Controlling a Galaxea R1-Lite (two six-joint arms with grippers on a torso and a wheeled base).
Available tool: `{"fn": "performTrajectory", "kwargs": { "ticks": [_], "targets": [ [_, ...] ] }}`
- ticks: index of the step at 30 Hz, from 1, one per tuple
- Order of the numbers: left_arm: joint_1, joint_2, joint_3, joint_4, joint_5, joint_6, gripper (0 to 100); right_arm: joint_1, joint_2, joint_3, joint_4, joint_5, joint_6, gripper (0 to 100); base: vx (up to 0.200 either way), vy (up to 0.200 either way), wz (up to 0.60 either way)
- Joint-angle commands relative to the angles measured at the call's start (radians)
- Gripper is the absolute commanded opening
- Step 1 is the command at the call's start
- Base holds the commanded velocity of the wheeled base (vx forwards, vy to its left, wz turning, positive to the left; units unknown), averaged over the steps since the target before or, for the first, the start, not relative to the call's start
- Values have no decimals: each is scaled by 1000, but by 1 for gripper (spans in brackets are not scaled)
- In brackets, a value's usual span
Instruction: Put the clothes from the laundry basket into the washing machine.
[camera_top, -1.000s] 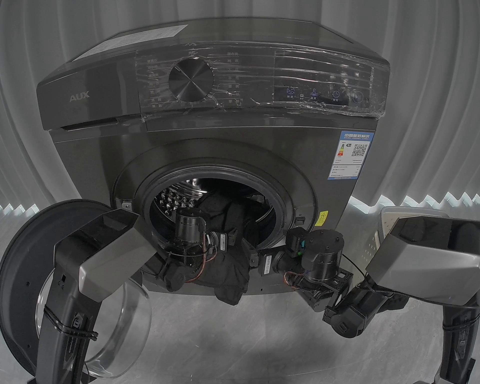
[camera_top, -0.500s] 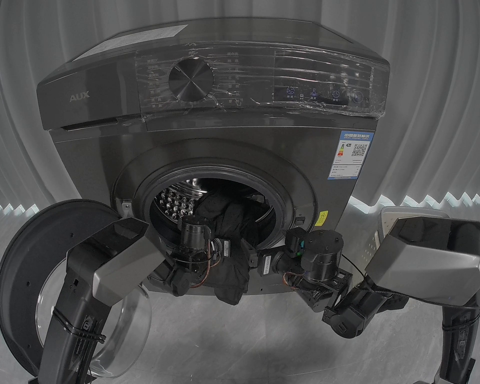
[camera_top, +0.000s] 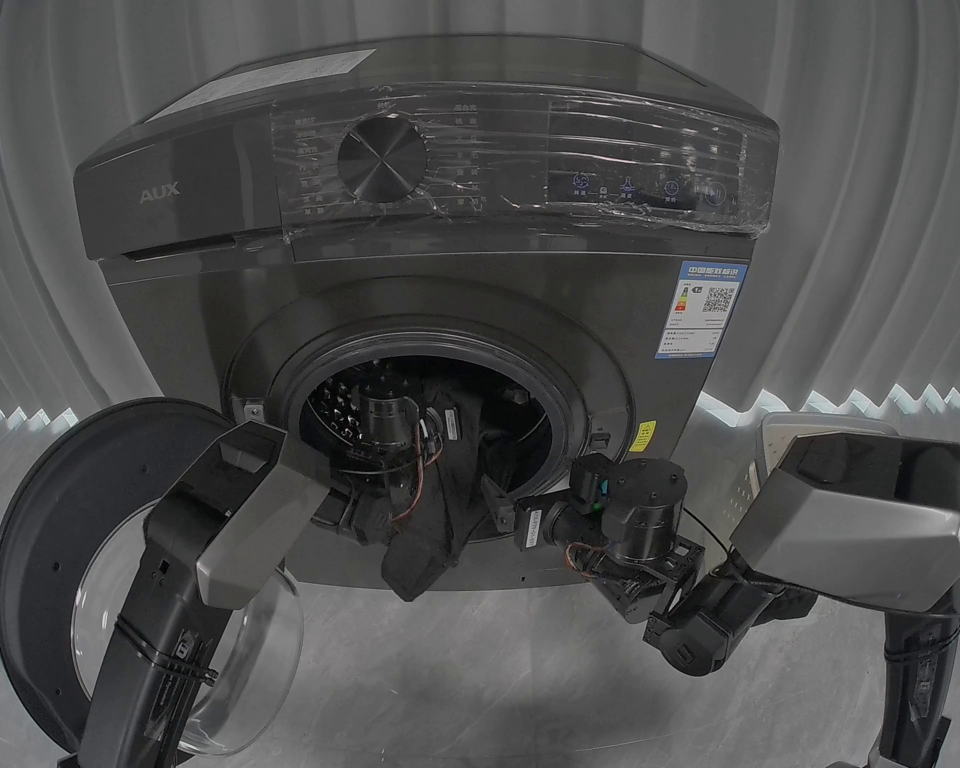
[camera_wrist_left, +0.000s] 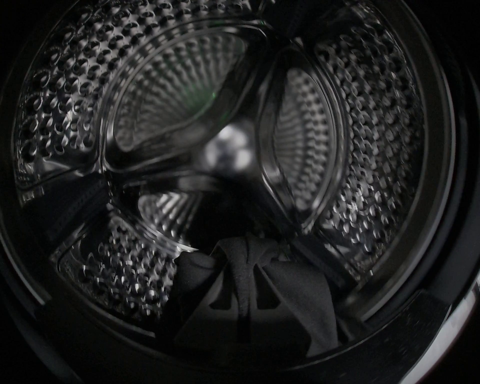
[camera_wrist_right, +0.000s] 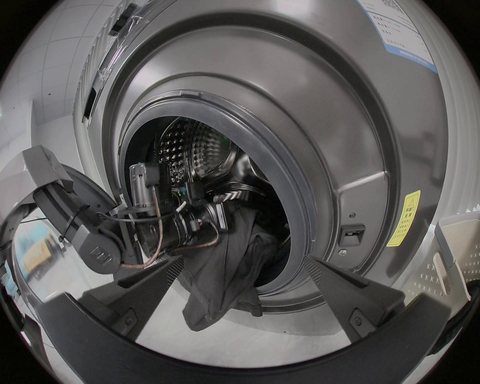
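Observation:
The grey washing machine (camera_top: 430, 290) stands with its round opening uncovered. My left gripper (camera_top: 455, 440) is inside the opening's mouth, shut on a black garment (camera_top: 430, 540). The cloth drapes over the gripper (camera_wrist_left: 245, 295) and over the drum's lower lip, and its tail hangs down outside the front (camera_wrist_right: 220, 285). My right gripper (camera_top: 497, 505) stands open just in front of the opening's lower right rim, its fingers (camera_wrist_right: 350, 295) spread wide with nothing between them. The perforated steel drum (camera_wrist_left: 350, 125) lies beyond the cloth.
The machine's door (camera_top: 60, 560) is swung fully open to the left, its glass bowl beside my left arm. A white laundry basket (camera_top: 790, 430) stands to the right of the machine, behind my right arm (camera_wrist_right: 455, 250). Grey floor lies in front.
My left gripper has risen and pushed farther into the drum opening with the black garment. The hanging tail has swung to the left. The right arm has stayed still.

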Motion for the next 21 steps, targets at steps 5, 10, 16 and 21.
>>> {"fn": "performTrajectory", "kwargs": {
  "ticks": [5,10,16,21],
  "targets": [
    [40,144,-259,51,45,3,0,0,-1,0,0,0,1,100,0,0,0],
    [40,144,-259,46,45,3,100,0,-2,2,0,1,1,100,0,0,0],
    [27,66,-159,17,44,-1,100,0,-4,5,0,1,1,100,0,0,0],
    [2,-66,53,22,27,-3,100,0,-6,6,0,1,1,100,0,0,0]
  ]
}}
